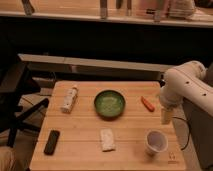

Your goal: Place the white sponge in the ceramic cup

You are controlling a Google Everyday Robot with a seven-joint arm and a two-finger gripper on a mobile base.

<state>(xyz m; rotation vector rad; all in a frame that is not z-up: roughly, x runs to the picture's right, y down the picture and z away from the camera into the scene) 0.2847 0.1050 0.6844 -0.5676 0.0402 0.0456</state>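
A white sponge (pixel 107 139) lies flat near the front edge of a wooden table (pixel 80 131), untouched and well apart from the ceramic cup (pixel 156 142) standing empty to its right. The robot's gripper (pixel 166 116) hangs over the table's right edge, just behind the cup; whether it is open or closed cannot be told. By all appearances, pickup and placement both remain to be done.

Green bowl (pixel 109 103), whitish bottle (pixel 69 99), carrot (pixel 147 103) (orange), remote (pixel 51 142)
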